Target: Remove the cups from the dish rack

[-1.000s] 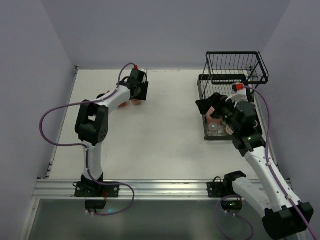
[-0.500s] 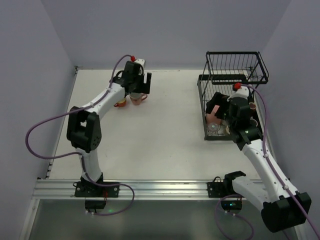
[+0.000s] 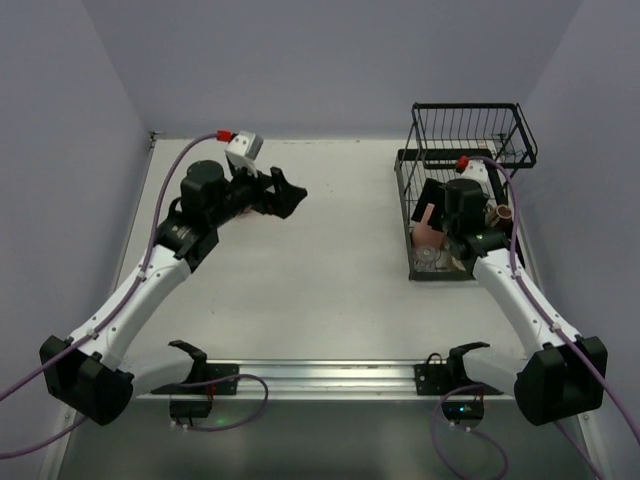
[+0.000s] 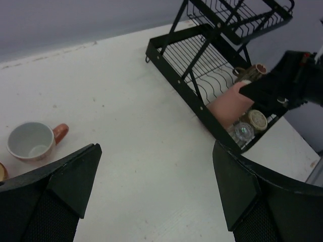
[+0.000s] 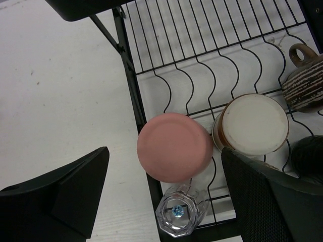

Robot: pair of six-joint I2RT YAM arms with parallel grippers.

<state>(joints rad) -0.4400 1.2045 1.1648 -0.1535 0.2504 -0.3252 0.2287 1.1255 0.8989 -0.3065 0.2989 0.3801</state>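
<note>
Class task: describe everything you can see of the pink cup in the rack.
The pink cup is salmon, matte, ceramic-looking. It stands upside down, flat round base up; no handle shows. It sits on the dish rack's lower wire tray at its left edge, close beside a cream-bottomed cup and a clear glass.

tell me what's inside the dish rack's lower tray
Upturned pink cup, cream-based cup, striped brown cup, clear glass. The right claw partly hides a dark thing beside them.
</note>
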